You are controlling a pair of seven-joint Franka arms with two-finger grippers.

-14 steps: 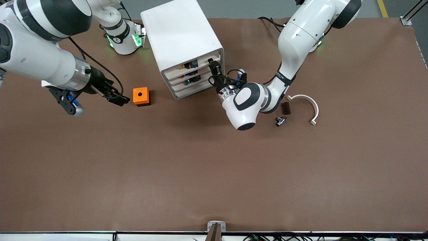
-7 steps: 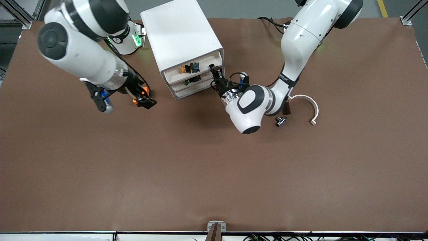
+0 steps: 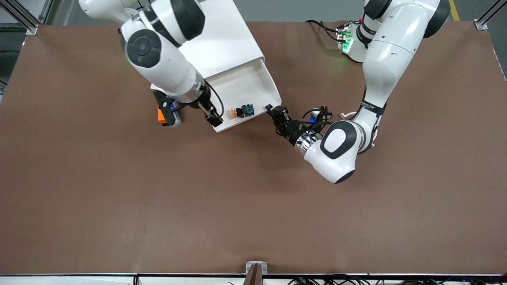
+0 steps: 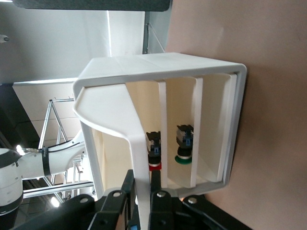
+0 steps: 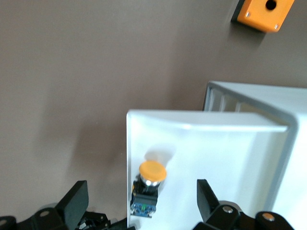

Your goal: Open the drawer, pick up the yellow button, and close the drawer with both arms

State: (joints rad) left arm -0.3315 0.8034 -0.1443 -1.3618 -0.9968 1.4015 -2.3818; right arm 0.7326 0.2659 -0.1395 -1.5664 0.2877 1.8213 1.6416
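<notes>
The drawer (image 3: 245, 85), the uppermost one, stands pulled far out of the white cabinet (image 3: 233, 39) toward the front camera. The button (image 3: 241, 111), with its orange cap, lies in the drawer close to its front wall. It also shows in the right wrist view (image 5: 149, 184). My left gripper (image 3: 272, 110) is shut on the drawer's front wall (image 4: 136, 158) at the corner toward the left arm's end. My right gripper (image 3: 214, 118) hangs open over the drawer (image 5: 216, 153), and its fingers (image 5: 76, 201) are still well above the button and short of it.
The orange cube box (image 3: 160, 115) sits beside the cabinet toward the right arm's end, half hidden by my right wrist; it also shows in the right wrist view (image 5: 263, 13). The lower drawers hold a red-capped button (image 4: 153, 153) and a green-capped one (image 4: 183, 149).
The left gripper has pulled the top drawer out toward the front camera. The right arm has swung from the table's end to above the open drawer.
</notes>
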